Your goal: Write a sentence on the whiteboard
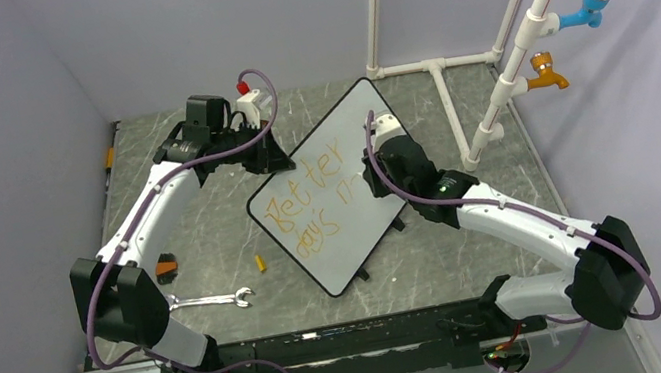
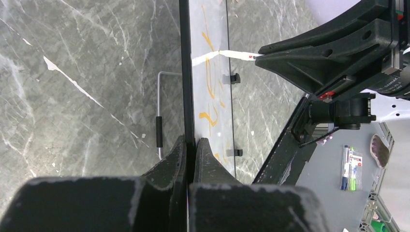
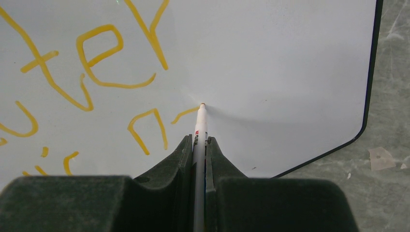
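Pressing a marker tip to the whiteboard in the middle of the grey surface, the right pincer is clamped on the marker's barrel beside the orange sentence, so far "Better days n", while the left pincer is clamped on the whiteboard's black frame.

whiteboard: glossy white, thin black frame, rounded corners, set diagonally
sentence: orange handwriting, two lines, "Better" / "days n", unfinished
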Action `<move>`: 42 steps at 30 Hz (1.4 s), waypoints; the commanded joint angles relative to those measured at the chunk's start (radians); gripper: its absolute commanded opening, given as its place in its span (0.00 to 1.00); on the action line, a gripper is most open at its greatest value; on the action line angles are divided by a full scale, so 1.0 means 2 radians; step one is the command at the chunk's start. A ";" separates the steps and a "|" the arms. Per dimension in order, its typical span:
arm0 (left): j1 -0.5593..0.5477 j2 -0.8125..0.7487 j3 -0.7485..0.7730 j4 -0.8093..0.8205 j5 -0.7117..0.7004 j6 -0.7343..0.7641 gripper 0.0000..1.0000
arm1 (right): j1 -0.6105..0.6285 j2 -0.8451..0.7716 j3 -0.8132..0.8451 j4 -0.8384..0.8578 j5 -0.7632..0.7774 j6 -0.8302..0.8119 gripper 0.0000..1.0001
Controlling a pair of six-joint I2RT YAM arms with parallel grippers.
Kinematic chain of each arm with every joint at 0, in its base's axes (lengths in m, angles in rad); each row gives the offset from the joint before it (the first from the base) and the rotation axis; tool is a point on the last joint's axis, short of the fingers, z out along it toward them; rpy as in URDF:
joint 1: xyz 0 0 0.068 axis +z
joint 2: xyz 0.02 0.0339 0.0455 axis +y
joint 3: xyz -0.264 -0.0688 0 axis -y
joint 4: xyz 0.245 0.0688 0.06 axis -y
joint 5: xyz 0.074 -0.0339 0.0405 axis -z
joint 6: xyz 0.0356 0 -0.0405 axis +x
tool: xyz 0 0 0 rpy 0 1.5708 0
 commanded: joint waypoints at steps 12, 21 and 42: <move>-0.014 0.003 0.003 -0.008 0.016 0.037 0.00 | -0.003 0.017 0.027 0.037 -0.066 0.008 0.00; -0.014 0.003 0.003 -0.008 0.015 0.036 0.00 | -0.002 0.011 0.009 0.039 -0.087 0.016 0.00; -0.014 0.002 0.003 -0.009 0.014 0.037 0.00 | -0.003 -0.025 -0.061 0.027 -0.087 0.027 0.00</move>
